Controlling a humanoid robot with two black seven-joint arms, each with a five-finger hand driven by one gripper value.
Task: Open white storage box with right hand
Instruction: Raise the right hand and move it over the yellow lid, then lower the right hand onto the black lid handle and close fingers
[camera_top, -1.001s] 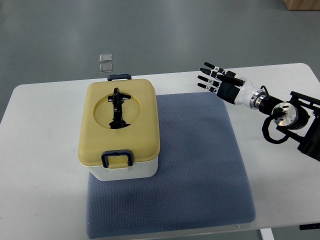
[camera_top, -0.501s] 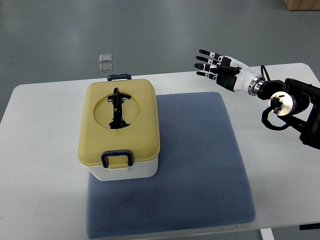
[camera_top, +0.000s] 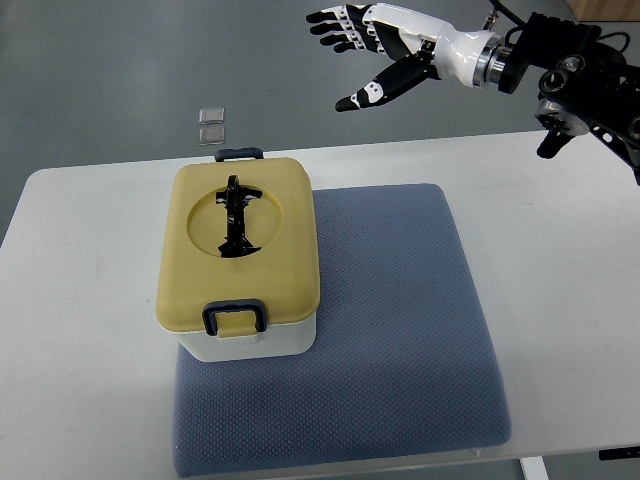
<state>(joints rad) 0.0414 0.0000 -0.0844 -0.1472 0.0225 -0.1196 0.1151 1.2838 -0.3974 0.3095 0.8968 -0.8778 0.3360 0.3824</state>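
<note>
Yellow rigid-plastic lid (camera_top: 240, 245) is sitting shut on the white storage box (camera_top: 255, 340), which is resting on the left part of a blue-grey textured mat (camera_top: 400, 330) on the white worktop (camera_top: 80, 330). Probably light and stiff; the near dark latch (camera_top: 234, 318) and far latch (camera_top: 241, 154) look like the release points. Right hand (camera_top: 375, 45) is hovering beyond the box and to its right, fingers (camera_top: 330, 20) spread, holding nothing. Grey floor (camera_top: 120, 60) is lying beyond.

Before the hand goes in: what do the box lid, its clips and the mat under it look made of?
Lid: likely moulded plastic, matte yellow, with smooth rounded edges. Clips: dark, probably plastic, with a slight sheen. Mat: seems woven fabric or foam, blue-grey, with a fine dotted texture and soft rounded corners.
</note>
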